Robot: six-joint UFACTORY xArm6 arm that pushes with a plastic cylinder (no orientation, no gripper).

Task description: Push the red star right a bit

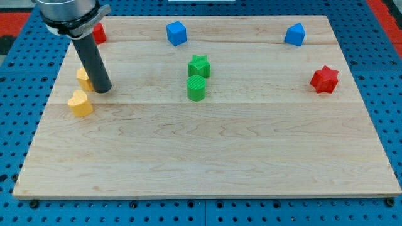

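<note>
The red star (325, 79) lies near the board's right edge, in the upper half of the view. My tip (102, 90) rests on the board at the far left, far from the red star. It stands just right of a yellow block (83, 78) that the rod partly hides, and above and to the right of a yellow heart-shaped block (80, 103).
A red block (98, 32) sits at the top left, partly hidden behind the arm. A blue cube (176, 32) is at top centre, another blue block (294, 34) at top right. A green star (199, 66) and a green cylinder (196, 88) touch near the middle. The wooden board (207, 157) fills most of the view.
</note>
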